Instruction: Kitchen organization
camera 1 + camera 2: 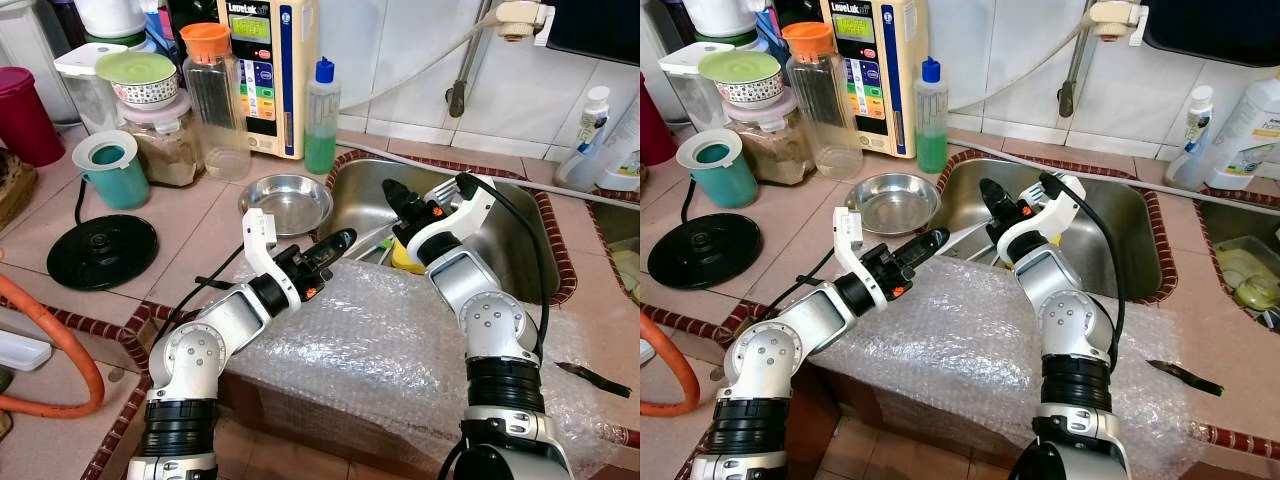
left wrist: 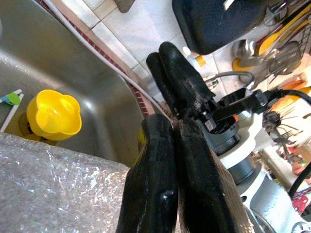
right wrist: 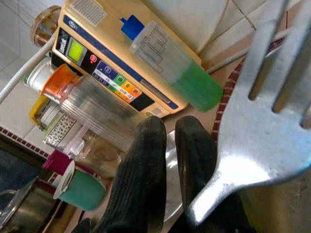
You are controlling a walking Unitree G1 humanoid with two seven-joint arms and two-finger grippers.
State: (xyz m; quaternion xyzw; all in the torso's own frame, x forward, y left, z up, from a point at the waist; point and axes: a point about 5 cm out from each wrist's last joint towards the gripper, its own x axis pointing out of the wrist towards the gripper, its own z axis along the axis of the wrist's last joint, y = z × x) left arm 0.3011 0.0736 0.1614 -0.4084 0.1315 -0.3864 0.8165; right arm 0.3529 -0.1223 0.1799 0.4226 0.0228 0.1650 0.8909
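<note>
Steel fork [image 3: 265, 141], tines up and bright with glare, is gripped by the right gripper [image 1: 392, 196]; its two black fingers [image 3: 146, 179] sit slightly apart with the handle pinched between them. That gripper hangs over the stainless sink [image 1: 510, 215], pointing toward the back-left counter. Just below it in the basin stands a yellow cup [image 2: 52, 114] with a wavy, lobed rim, and a green-tipped white toothbrush [image 2: 10, 99] lies beside that.

Left gripper [image 1: 340, 240] is clenched, nothing between the fingers [image 2: 150, 179]; it hovers at the sink's front-left edge above the bubble wrap [image 1: 370, 350], tips aimed at the right wrist.

Bubble wrap is clear and crinkled, draped over the counter's front edge under both arms. Steel bowl [image 1: 287, 203] sits on the counter just left of the sink. Behind it: green soap bottle [image 1: 320, 120] with a blue cap, cream water ionizer [image 1: 268, 70], orange-lidded pitcher [image 1: 218, 100], teal cup [image 1: 112, 170]. Black kettle base [image 1: 100, 250] lies further left. Dark knife [image 1: 590, 378] rests on the counter at far right.
</note>
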